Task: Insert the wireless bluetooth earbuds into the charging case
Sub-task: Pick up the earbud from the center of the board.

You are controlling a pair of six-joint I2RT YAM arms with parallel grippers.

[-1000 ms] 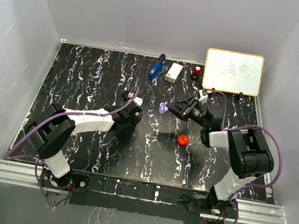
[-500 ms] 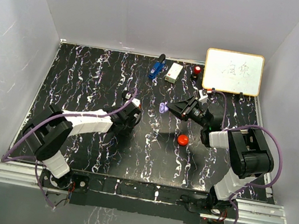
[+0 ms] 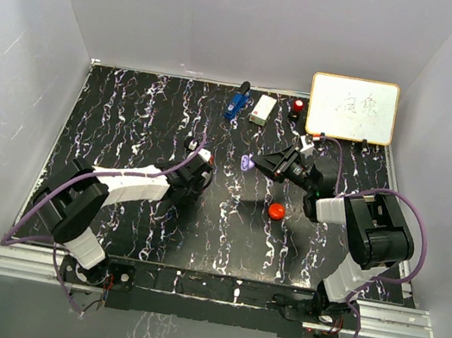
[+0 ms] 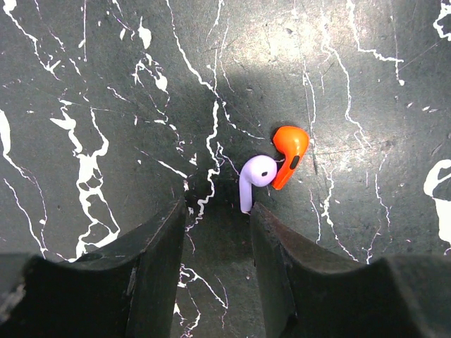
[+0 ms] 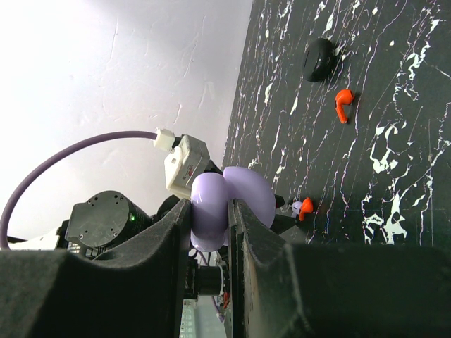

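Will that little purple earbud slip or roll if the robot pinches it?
Probably slippery: the purple earbud looks smooth and glossy, with a rounded head. It seems tiny and light, so a nudge may spin it. It lies against the orange earbud, which would likely shift too.

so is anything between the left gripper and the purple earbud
Nothing visible: the purple earbud lies just ahead of the open left gripper. The orange earbud touches its far side, not in between.

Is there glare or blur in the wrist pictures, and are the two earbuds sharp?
Left wrist view: the purple earbud and orange earbud are sharp; soft glare on the table above them. Right wrist view: the white wall is bright, the right gripper dark around the purple case.
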